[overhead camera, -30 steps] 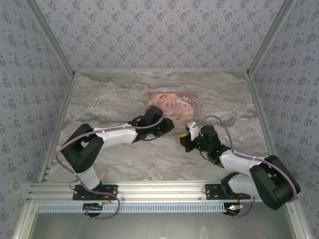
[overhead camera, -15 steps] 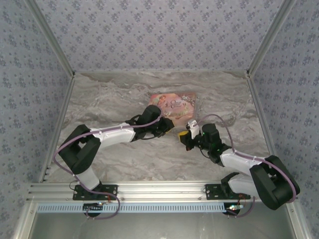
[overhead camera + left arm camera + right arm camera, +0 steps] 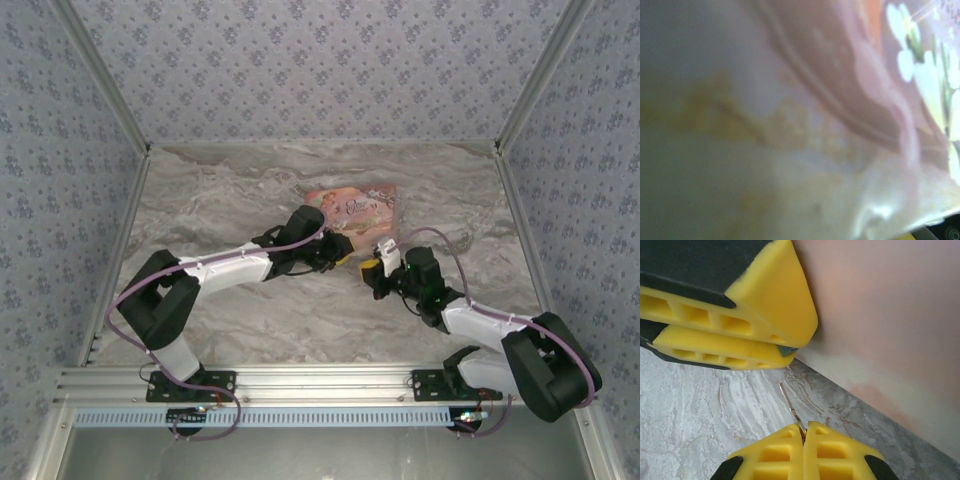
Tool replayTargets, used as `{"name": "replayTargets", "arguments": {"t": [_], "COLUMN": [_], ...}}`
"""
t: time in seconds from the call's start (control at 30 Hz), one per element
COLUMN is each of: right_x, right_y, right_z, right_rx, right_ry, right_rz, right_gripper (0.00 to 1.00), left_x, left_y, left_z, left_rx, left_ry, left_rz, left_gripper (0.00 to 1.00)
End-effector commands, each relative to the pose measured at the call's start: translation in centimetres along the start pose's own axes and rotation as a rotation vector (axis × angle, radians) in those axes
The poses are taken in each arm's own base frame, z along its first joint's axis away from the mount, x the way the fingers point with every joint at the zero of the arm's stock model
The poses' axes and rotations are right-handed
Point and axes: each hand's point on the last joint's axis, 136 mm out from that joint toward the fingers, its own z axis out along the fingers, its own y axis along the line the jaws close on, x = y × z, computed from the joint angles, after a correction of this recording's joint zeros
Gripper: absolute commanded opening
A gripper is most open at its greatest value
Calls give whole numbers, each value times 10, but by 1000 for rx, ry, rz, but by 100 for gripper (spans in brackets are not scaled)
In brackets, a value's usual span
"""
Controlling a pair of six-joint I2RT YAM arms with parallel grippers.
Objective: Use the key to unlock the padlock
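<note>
In the right wrist view my right gripper (image 3: pixel 804 426) is shut on the key (image 3: pixel 790 406), a thin metal blade sticking out up and to the left over the marble. Just above it, my left gripper (image 3: pixel 797 347) has its yellow fingers pressed together on a small teal sliver, the padlock (image 3: pixel 788 350); most of the lock is hidden between the pads. The key tip stops a short gap below the lock. From above, the left gripper (image 3: pixel 347 258) and right gripper (image 3: pixel 372 270) meet at mid-table, just in front of the tin.
A pink illustrated tin (image 3: pixel 360 205) lies right behind both grippers; its side (image 3: pixel 890 315) looms beside the fingers, and its blurred lid (image 3: pixel 840 75) is very close to the left wrist camera. Patterned walls enclose the marble table (image 3: pixel 220 200).
My left arm has hardly moved, keeping its gripper beside the right gripper. The right gripper has edged slightly up toward the tin.
</note>
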Motion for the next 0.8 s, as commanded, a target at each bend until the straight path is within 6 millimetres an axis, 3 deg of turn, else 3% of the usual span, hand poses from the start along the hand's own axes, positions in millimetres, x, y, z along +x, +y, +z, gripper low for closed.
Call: {"name": "replayTargets", "arguments": {"t": [0.0, 0.77], "right_x": [-23, -31], "right_y": [-7, -5], "right_z": [-4, 3], "right_rx": [46, 13], "right_ry": [-67, -84], "right_rz": [-40, -32], "right_gripper": [0, 0], "left_x": [1, 4], "left_y": [-41, -40], "left_z": [-17, -17], "left_rx": [107, 113], "left_ry": [14, 31], "left_rz": [-12, -20], "left_gripper": [21, 21]}}
